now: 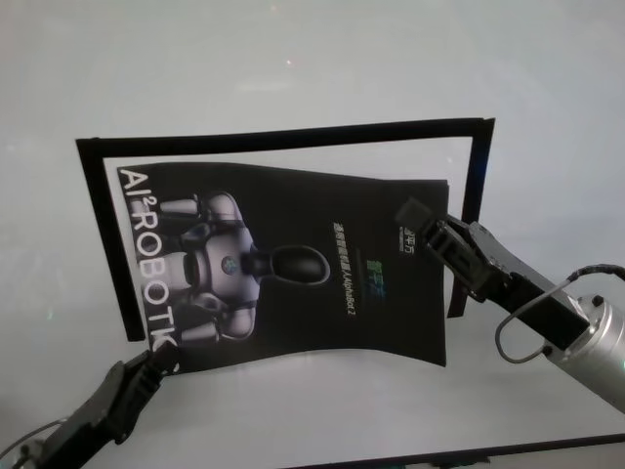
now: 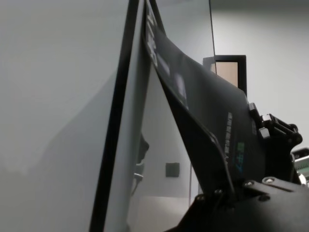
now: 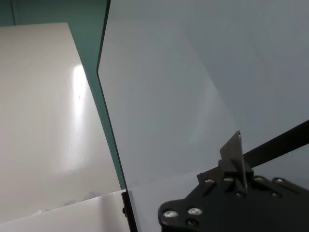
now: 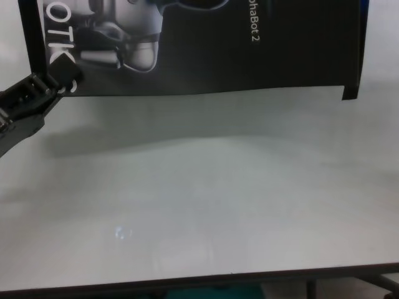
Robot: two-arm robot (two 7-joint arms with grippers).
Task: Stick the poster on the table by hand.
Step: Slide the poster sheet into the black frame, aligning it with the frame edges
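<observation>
The poster (image 1: 293, 264), black with a white-grey robot figure and white letters, hangs bowed just above the white table (image 1: 293, 59). My left gripper (image 1: 161, 360) is shut on its near left corner, also seen in the chest view (image 4: 50, 81). My right gripper (image 1: 435, 230) is shut on its far right edge. In the left wrist view the poster (image 2: 207, 106) curves up and away from the left gripper (image 2: 227, 191). In the right wrist view only a thin sliver of poster (image 3: 235, 150) shows between the fingers.
Narrow black tape strips lie on the table around the poster: one along the far side (image 1: 293, 135), one on the left (image 1: 103, 234), one on the right (image 1: 471, 195). The table's dark near edge (image 4: 249, 277) runs below. A cable loop (image 1: 518, 337) hangs on the right arm.
</observation>
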